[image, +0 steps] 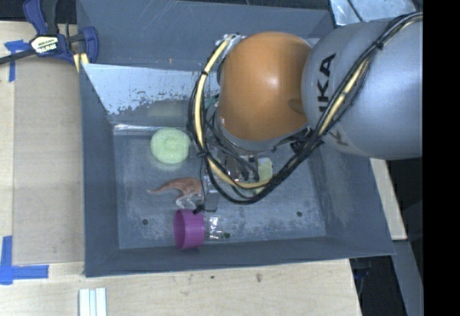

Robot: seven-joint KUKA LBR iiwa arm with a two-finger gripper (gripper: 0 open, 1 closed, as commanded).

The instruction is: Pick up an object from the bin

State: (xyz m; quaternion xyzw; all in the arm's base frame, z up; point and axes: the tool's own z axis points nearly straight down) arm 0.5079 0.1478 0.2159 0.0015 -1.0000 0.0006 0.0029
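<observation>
- The gripper [209, 198] hangs low under the arm's orange dome-shaped cover [262, 88], near the floor of the grey metal bin [316, 217].
- How far it is open cannot be told, nor whether it has hold of anything.
- Just beside it, on the left, lies a small brown plastic toy dinosaur [178, 187] on the floor's front-left part.
- Its long axis runs roughly left to right, its thin tapering end pointing left and its thicker end toward the gripper.
- A purple plastic cylinder [190, 229] lies just in front of it.
- A pale green round disc [170, 146] lies behind.
</observation>
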